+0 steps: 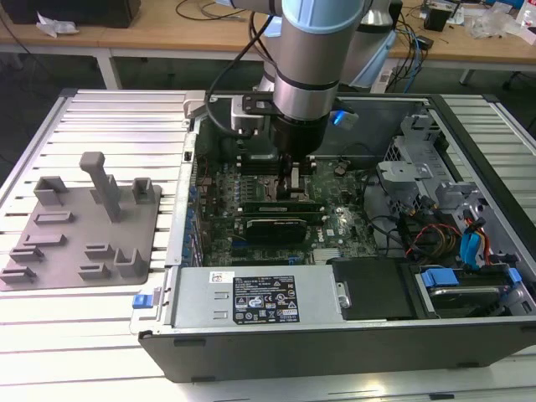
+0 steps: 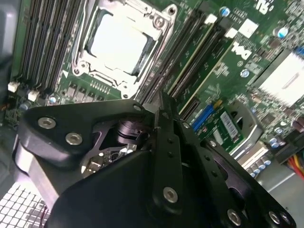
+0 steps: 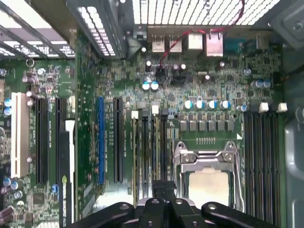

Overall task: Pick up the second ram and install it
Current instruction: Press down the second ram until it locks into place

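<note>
The gripper reaches down inside the open computer case from the arm, its black fingers drawn narrowly together over the memory slots of the motherboard. We cannot tell whether anything is pinched between them. Directly under the fingertips we see green sticks seated in the slots; the second ram appears to be one of these, upright in its slot, though we cannot tell it apart from its neighbour with certainty. Just beside the gripper lies the processor socket with its metal frame. Well apart from the gripper, outside the case on the exterior view's left, a grey fixture tray rests on the slatted table.
</note>
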`<action>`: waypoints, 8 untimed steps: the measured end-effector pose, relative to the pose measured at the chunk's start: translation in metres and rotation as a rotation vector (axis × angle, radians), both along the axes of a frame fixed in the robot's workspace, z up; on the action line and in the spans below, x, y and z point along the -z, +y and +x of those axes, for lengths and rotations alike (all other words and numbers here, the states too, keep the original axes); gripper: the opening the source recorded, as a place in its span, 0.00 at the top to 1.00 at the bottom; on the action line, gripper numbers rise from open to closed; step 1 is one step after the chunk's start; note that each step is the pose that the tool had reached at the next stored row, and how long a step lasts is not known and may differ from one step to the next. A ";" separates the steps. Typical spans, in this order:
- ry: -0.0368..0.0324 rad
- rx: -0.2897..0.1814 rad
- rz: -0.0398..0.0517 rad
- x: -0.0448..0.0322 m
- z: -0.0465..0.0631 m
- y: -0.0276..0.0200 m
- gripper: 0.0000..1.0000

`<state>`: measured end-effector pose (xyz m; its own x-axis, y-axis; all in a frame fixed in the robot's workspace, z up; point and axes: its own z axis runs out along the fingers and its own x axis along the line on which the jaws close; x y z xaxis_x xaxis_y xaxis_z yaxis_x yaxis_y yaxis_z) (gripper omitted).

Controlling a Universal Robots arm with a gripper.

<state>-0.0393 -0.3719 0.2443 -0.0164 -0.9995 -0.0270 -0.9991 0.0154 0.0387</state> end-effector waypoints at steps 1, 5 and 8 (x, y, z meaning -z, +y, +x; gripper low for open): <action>0.0000 0.000 0.0000 0.0000 -0.002 0.0000 0.92; 0.0000 0.000 -0.0001 0.0000 -0.011 0.0000 0.92; 0.0001 0.000 0.0000 0.0000 -0.019 0.0000 0.92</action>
